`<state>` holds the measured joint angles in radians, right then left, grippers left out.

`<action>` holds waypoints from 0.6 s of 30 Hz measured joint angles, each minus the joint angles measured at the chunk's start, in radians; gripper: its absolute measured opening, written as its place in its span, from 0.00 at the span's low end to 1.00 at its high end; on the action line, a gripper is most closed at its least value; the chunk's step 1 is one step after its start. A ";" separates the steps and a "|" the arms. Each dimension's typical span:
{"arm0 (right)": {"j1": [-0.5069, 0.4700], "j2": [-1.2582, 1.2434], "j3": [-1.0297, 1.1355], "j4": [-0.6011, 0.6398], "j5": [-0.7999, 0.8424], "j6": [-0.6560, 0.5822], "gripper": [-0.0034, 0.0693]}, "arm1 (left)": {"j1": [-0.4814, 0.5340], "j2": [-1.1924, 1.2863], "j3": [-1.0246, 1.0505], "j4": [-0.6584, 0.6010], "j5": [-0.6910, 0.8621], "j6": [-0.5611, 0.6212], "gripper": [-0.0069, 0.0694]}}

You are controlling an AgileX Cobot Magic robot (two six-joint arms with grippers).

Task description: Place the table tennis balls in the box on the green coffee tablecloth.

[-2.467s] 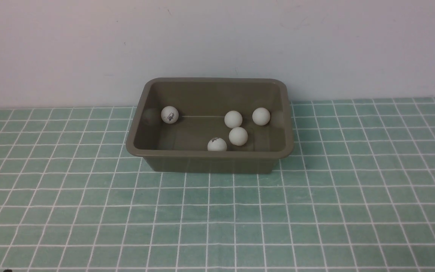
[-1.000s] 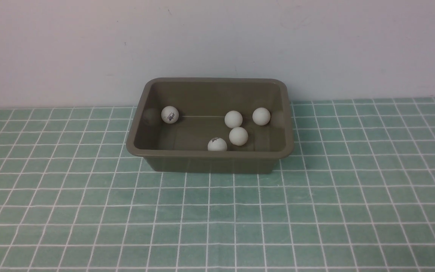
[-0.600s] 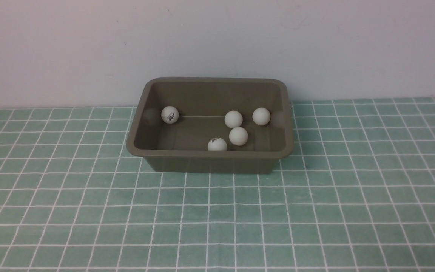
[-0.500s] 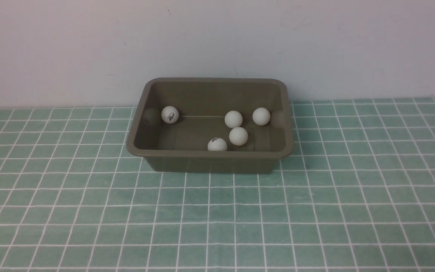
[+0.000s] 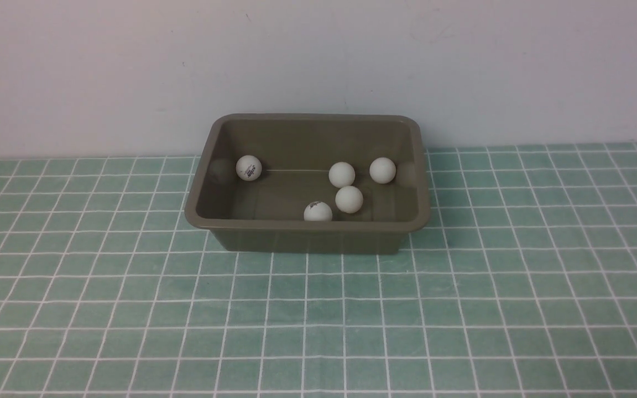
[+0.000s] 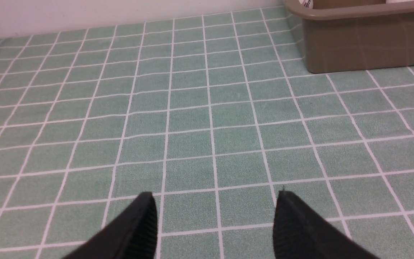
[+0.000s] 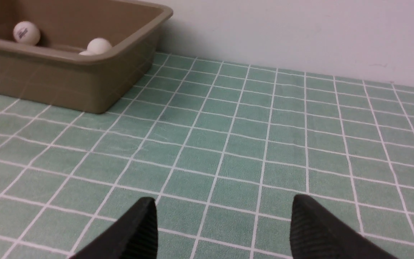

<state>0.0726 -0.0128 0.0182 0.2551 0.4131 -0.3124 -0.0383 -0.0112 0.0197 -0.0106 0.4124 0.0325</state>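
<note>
Gripping light, probably slippery balls (image 5: pixel 349 199) across their middles should suit them; both grippers, left (image 6: pixel 216 223) and right (image 7: pixel 223 226), stand apart, unladen, near the cloth's (image 5: pixel 307 309) front edge.

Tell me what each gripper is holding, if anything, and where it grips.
Nothing is held: the left gripper and the right gripper both stand open, with only bare cloth showing between their fingers.

Soft, even light; source not visible. Cloth (image 5: pixel 307 309) free of harsh glare, box interior (image 5: pixel 280 193) darker. Wrist views: cloth beyond left gripper's fingertips (image 6: pixel 151 201) and right gripper's fingertips (image 7: pixel 149 205) fairly sharp, fingertips themselves blurred.
</note>
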 joint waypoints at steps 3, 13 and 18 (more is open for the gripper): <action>-0.002 0.000 0.000 0.009 0.000 0.004 0.67 | 0.000 0.000 0.000 0.000 0.000 0.000 0.61; -0.002 0.000 0.000 0.012 0.000 0.003 0.67 | 0.000 0.000 0.000 0.000 0.000 0.000 0.61; -0.002 0.000 0.000 0.014 0.000 0.003 0.67 | 0.000 0.000 0.000 0.000 0.000 0.000 0.61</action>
<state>0.0705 -0.0128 0.0182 0.2692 0.4131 -0.3097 -0.0383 -0.0112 0.0197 -0.0106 0.4124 0.0325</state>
